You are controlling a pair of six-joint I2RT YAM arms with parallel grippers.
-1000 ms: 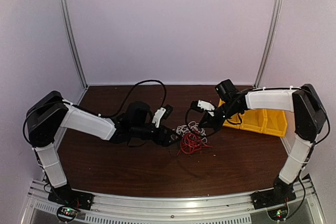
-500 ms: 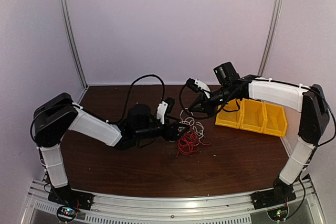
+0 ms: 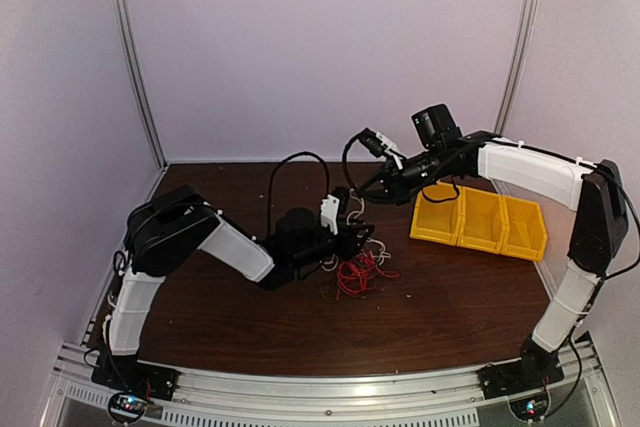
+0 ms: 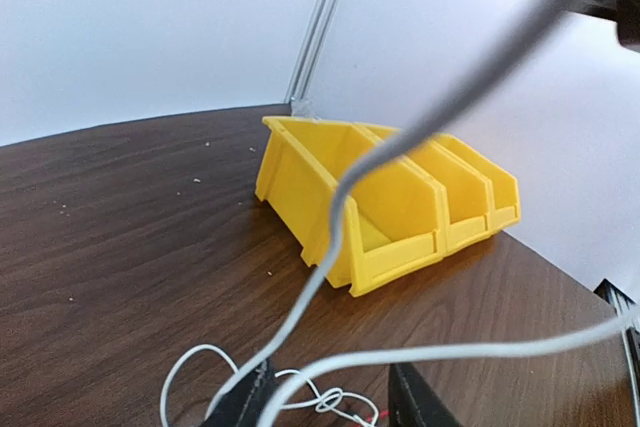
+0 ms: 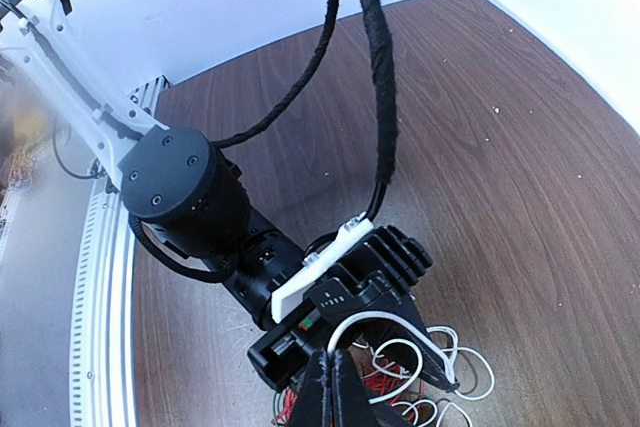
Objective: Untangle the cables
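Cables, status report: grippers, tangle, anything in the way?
Right gripper shut on white cable, raised. Left gripper open, white cable running between its jaws. Red cable below, tangled with white. Yellow bins off to the side, not touching.

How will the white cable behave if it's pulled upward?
Probably floppy: the white cable kinks and curves along its raised stretch. Likely light, being so thin. It may drag the red cable along, since their loops lie mixed together.
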